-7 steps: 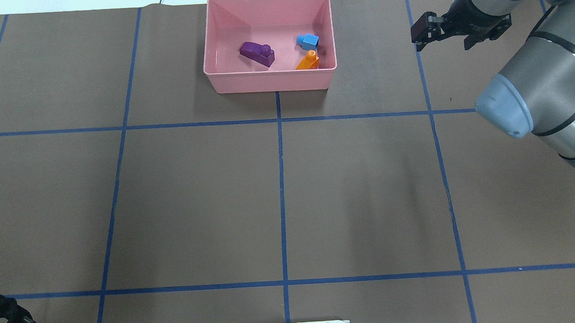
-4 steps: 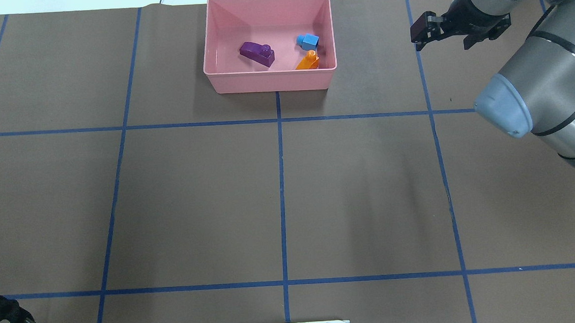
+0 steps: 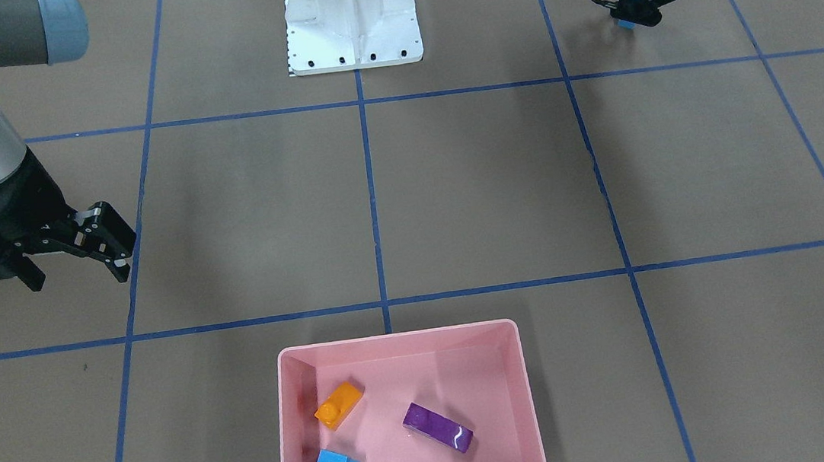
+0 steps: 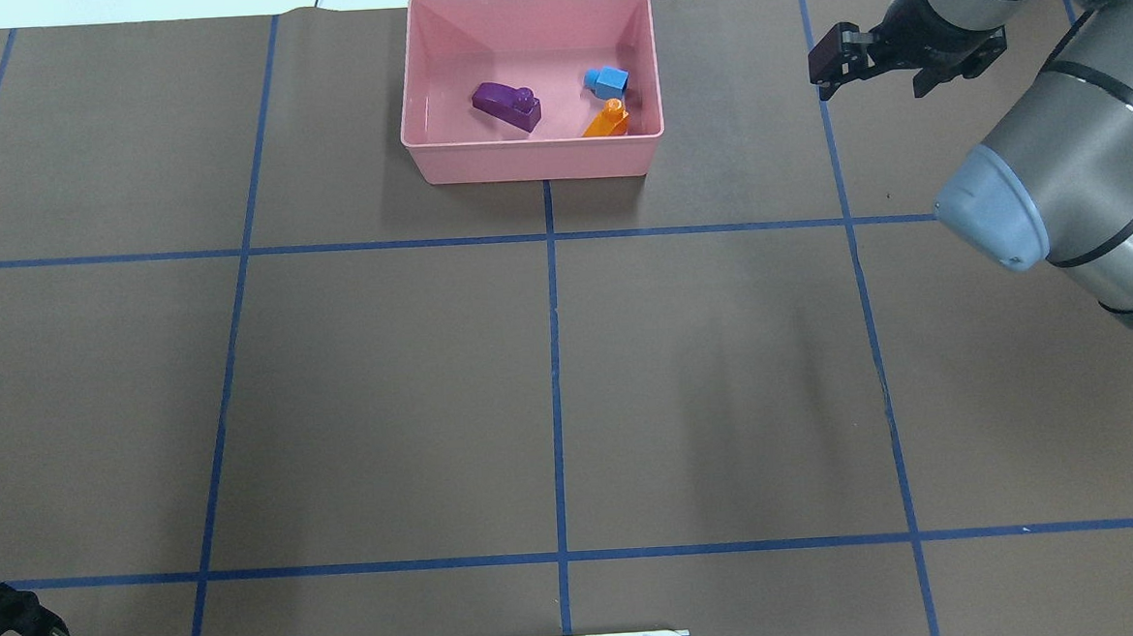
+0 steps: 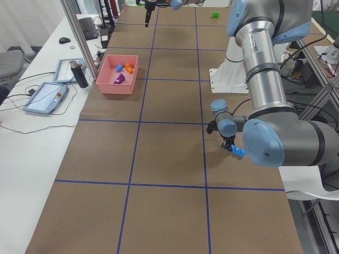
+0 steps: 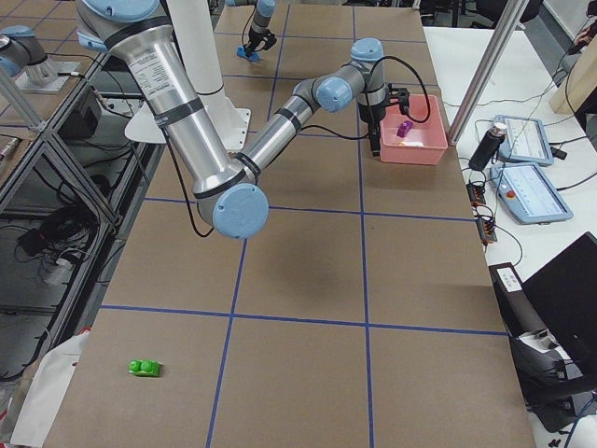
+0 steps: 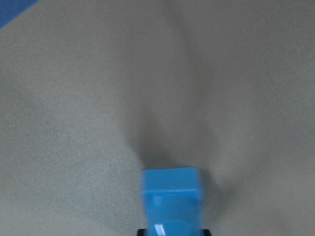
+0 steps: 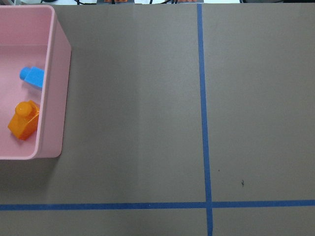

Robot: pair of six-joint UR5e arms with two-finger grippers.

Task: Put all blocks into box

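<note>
**three bricks in the box, one in the left claw, one loose**

the pink box (image 4: 534,160) sits at the middle of the worktop's far edge, the side away from the robot. inside it lie a purple oblong brick (image 4: 507,105), a light-blue brick (image 4: 607,81) and an orange brick (image 4: 607,120). the orange one is close to the box's right wall, just beside the light-blue one, and the purple one lies apart toward the left wall.

a blue brick (image 7: 172,196) is pinched between the closed fingers of the left gripper (image 3: 634,9), low over the brown paper near the robot-side edge, toward the worktop's left end. whether the brick touches the paper cannot be told. a green brick (image 6: 144,368) lies on its own near the robot-side corner at the right end, well apart from both grippers.

the right gripper (image 4: 878,69) hangs with its jaws spread wide and nothing in them, near the far edge, off to the right of the box and clear of it.

blue tape lines (image 4: 555,377) divide the paper into squares, and the white robot base (image 3: 351,15) stands at the middle of the robot-side edge.
</note>
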